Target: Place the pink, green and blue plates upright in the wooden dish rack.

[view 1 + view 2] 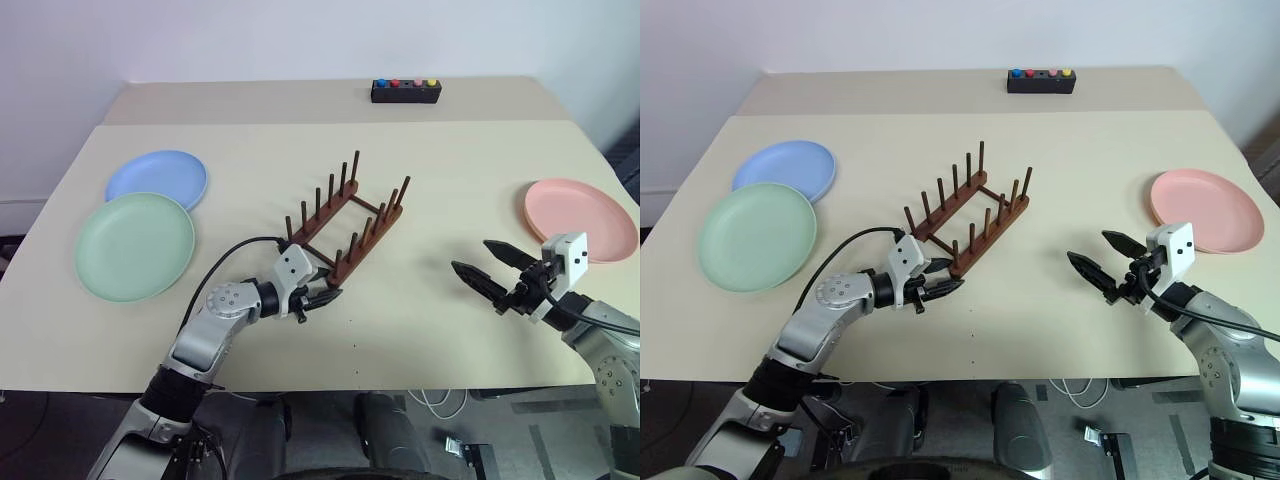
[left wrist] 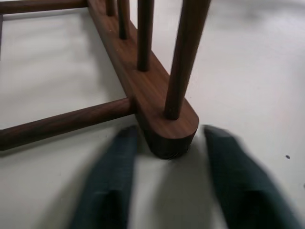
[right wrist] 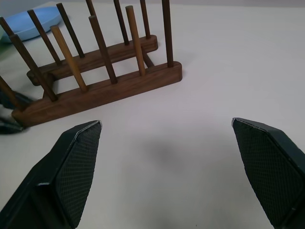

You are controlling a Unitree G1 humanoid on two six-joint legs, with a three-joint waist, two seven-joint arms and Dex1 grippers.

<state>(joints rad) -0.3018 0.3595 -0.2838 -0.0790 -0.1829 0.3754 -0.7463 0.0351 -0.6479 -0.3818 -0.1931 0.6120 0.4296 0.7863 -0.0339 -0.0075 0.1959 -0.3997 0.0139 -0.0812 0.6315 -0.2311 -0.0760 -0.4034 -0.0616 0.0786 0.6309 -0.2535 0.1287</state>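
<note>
Left wrist view: the left gripper (image 2: 167, 191) straddles the near end of one rack (image 1: 345, 225) rail, fingers (image 2: 107, 186) partly closed either side of it; contact cannot be confirmed. The rack's long axis runs diagonally away from that gripper, toward the far right. No plate is racked: green plate (image 1: 134, 245) and blue plate (image 1: 157, 178) lie flat to the left, pink plate (image 1: 580, 217) flat just beyond the wide-open, empty right gripper (image 1: 492, 268), the nearer arm for it.

I see a black button box (image 1: 405, 92) at the far table (image 1: 470, 160) edge. Red, blue, pink, yellow buttons on top.
</note>
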